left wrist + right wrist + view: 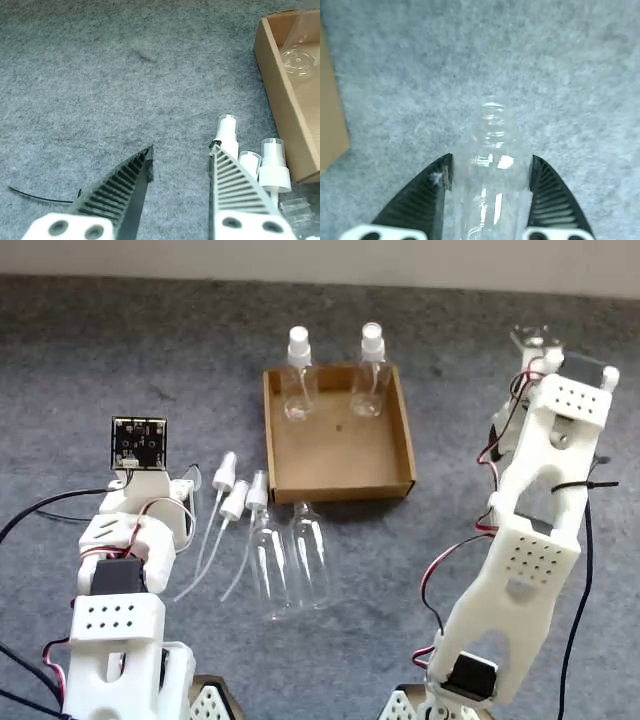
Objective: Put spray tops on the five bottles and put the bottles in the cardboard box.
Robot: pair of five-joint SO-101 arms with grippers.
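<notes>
Overhead, the cardboard box (340,455) holds two capped bottles (298,380) upright at its far wall. Two open bottles (268,570) lie on grey carpet (150,360) just outside, beside three spray tops (232,490). At the left wrist, the left claw (181,149) gapes empty, spray tops just beside one finger. At the right wrist, the right claw (491,160) clamps a clear uncapped bottle (493,125), neck ahead of its fingertips.

Grey carpet-like table surface (120,350)
</notes>
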